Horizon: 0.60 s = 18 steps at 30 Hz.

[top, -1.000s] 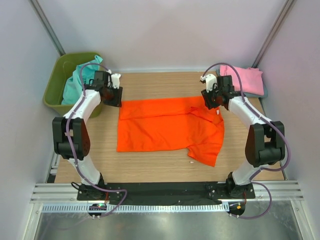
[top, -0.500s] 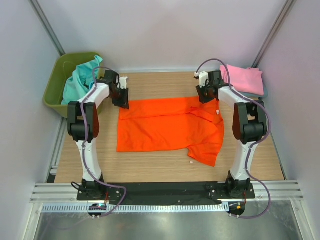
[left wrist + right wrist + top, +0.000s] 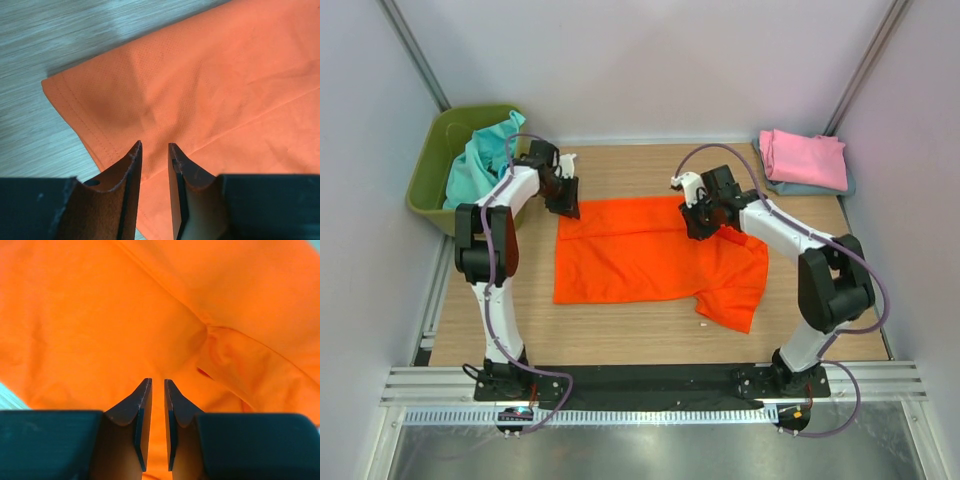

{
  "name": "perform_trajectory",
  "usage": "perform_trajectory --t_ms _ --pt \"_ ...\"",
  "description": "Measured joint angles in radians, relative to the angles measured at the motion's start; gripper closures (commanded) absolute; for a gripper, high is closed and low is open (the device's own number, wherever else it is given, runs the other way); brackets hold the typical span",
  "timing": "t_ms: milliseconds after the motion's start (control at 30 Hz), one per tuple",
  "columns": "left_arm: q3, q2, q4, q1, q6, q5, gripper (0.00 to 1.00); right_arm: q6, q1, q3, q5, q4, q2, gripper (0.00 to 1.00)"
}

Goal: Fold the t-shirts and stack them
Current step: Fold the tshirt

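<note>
The bright orange t-shirt (image 3: 640,255) lies spread on the wooden table, its near right part rumpled. My left gripper (image 3: 565,205) sits at its far left corner. In the left wrist view the jaws (image 3: 154,145) are a little apart just above the orange cloth (image 3: 225,75), and creases run out from between them. My right gripper (image 3: 695,225) is over the shirt's far middle. Its jaws (image 3: 158,381) stand a thin gap apart above smooth orange cloth (image 3: 90,315), with a pucker just beyond them. A folded pink t-shirt (image 3: 805,158) lies on a grey-blue one (image 3: 790,188) at the far right.
An olive-green bin (image 3: 425,190) stands at the far left and holds teal t-shirts (image 3: 480,160). Grey walls close in the table on three sides. Bare wood (image 3: 620,320) shows in front of the orange shirt.
My right gripper moved left and nearer, from the shirt's far right corner to its far middle, and its jaws narrowed. The left gripper reached the far left corner and its jaws narrowed.
</note>
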Motion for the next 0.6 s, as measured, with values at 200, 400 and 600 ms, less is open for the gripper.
perform_trajectory --t_ms 200,400,600 --pt "0.005 -0.004 -0.001 0.0 0.0 0.0 0.7 0.019 -0.093 0.0 0.014 0.02 -0.069 0.78" --pt "0.085 0.002 -0.014 0.0 -0.019 0.0 0.7 0.006 -0.237 0.079 0.061 0.059 0.044 0.8" --pt "0.101 0.003 -0.016 -0.001 -0.021 -0.001 0.7 -0.023 -0.234 0.093 0.072 0.047 0.136 0.84"
